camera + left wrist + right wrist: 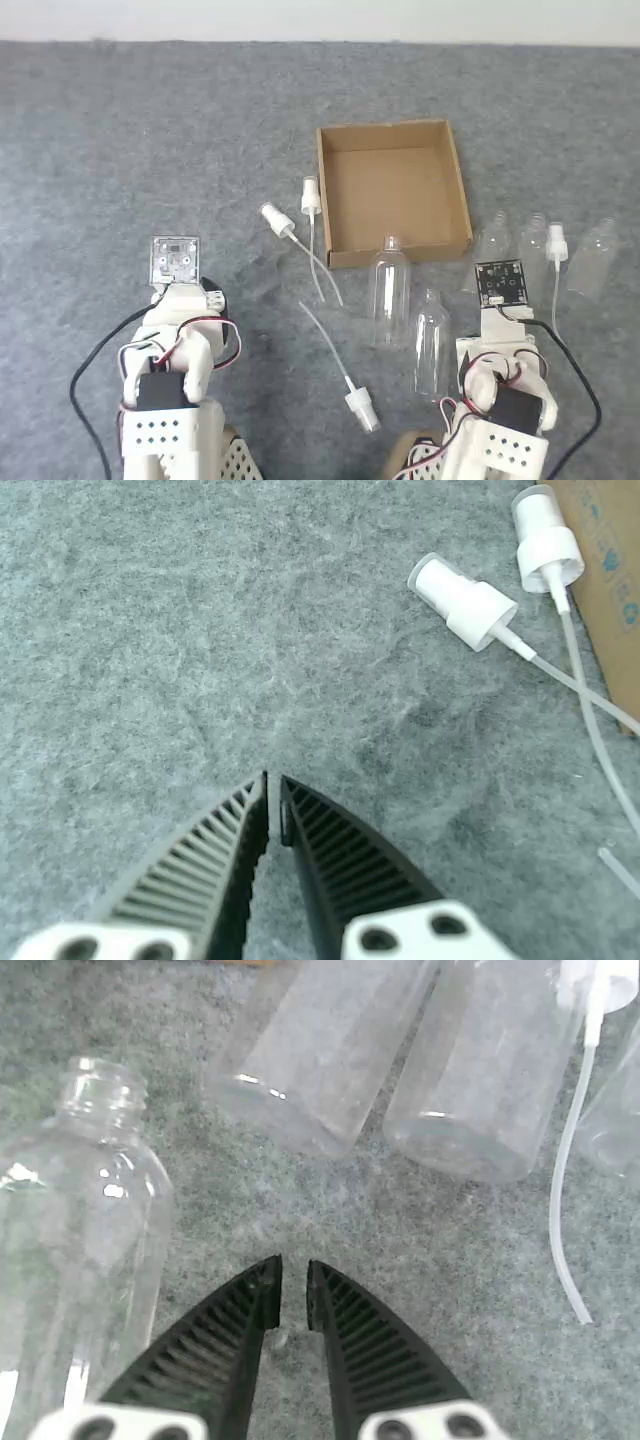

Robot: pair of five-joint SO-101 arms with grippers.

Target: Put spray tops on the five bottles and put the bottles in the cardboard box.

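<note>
Right gripper (pixel 292 1285) is seen all but closed, empty; the nearest bottle (pixel 432 345) is found at its nine o'clock, neck toward twelve.

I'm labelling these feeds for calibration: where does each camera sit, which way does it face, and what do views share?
High view: fixed above the table, looking down on the cardboard box, bottles and spray tops; both arms show at the near edge.
Left wrist view: on the left wrist, looking past the left tool at two spray tops by the box.
Right wrist view: on the right wrist, looking past the right tool at lying bottles.
Shared: high and left wrist views both show those two spray tops.
</note>
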